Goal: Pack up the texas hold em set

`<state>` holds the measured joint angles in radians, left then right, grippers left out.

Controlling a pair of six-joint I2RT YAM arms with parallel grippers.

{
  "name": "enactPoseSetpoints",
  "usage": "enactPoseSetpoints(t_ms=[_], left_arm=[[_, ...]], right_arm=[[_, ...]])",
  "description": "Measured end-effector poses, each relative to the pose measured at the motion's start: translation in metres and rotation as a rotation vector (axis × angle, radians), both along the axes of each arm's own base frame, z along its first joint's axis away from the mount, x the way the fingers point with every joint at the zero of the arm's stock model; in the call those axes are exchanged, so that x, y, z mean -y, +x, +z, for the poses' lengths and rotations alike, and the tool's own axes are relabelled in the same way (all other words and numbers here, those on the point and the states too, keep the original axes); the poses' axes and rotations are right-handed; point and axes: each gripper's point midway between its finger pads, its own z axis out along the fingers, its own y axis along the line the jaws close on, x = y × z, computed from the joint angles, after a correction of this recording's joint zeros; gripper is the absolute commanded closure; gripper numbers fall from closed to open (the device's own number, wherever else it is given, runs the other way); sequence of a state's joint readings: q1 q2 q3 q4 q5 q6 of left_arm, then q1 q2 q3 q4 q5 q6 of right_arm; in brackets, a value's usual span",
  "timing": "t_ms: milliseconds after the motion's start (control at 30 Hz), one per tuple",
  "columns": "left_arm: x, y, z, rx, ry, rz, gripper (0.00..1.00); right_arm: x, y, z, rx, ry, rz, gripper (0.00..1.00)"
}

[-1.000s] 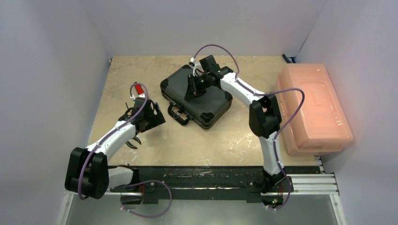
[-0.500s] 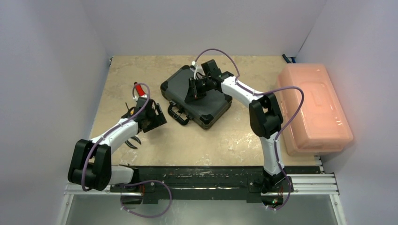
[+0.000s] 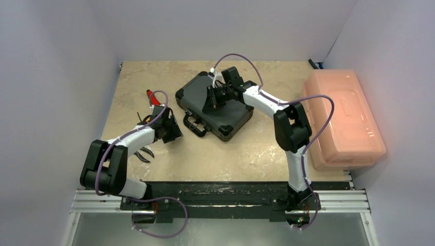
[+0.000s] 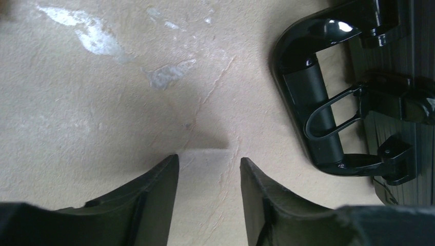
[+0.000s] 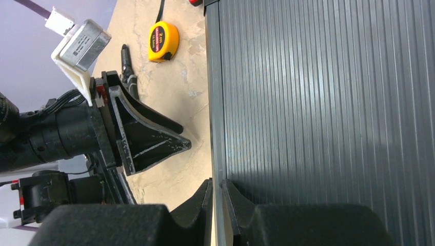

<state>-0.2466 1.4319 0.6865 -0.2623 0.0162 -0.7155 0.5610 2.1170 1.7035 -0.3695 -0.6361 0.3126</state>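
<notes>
Case (image 3: pixel 232 116) is shut and lies flat mid-table, with its handle (image 4: pixel 307 97) facing my left arm. No chips, cards, dice or buttons are visible anywhere, so I guess they're already inside.

Left hand (image 4: pixel 209 160) is released. The fingers are spread with nothing between them, low over bare table (image 4: pixel 92 118) and just beside the handle, not touching it.

Right hand (image 5: pixel 216 181) is over the ribbed lid at its edge. The fingers are pinched nearly together with only a thin sliver of gap, and I see nothing gripped. I can't tell whether the tips press on the lid or just hover.

Handling, my judgement:
- The case has a hard shell and is stiff, so it won't flex under a push.
- If it's full of chips it's heavy, and it will probably slide rather than lift from one corner.
- The ribs on the lid give some bite for pressing down.
- The handle is glossy smooth plastic and likely slippery, so I'd close around the middle of the grip bar, not the ends.

Latch hardware (image 4: pixel 397 100) sits right behind the handle, with a wire loop lying across the grip. I can't tell if the latches are snapped shut. They're small parts, so they need fingertip pushes while the other hand holds the lid down.

A yellow tape measure (image 5: pixel 164 42) lies on the table beyond the case. It's not part of the set, so leave it.
</notes>
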Motion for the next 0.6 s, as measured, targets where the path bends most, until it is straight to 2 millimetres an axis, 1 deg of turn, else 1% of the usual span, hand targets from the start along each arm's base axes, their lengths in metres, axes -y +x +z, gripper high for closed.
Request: enactPoseSetpoints(t_ms=[100, 167, 267, 400, 600], left_arm=[[0.004, 0.005, -0.001, -0.001, -0.016, -0.003, 0.65], [0.007, 0.010, -0.002, -0.002, -0.027, -0.006, 0.71], [0.013, 0.017, -0.003, 0.000, -0.051, -0.010, 0.77], [0.023, 0.027, -0.004, 0.005, -0.098, -0.018, 0.81], [0.034, 0.034, -0.004, 0.006, -0.153, -0.024, 0.86]], right_arm=[[0.001, -0.001, 0.000, 0.005, 0.000, 0.002, 0.84], [0.001, -0.001, 0.000, 0.007, 0.000, 0.004, 0.84], [0.001, -0.001, 0.000, 0.009, 0.000, 0.005, 0.84], [0.001, -0.001, 0.000, 0.016, 0.001, 0.007, 0.85], [0.001, -0.001, -0.001, 0.019, 0.004, 0.008, 0.85]])
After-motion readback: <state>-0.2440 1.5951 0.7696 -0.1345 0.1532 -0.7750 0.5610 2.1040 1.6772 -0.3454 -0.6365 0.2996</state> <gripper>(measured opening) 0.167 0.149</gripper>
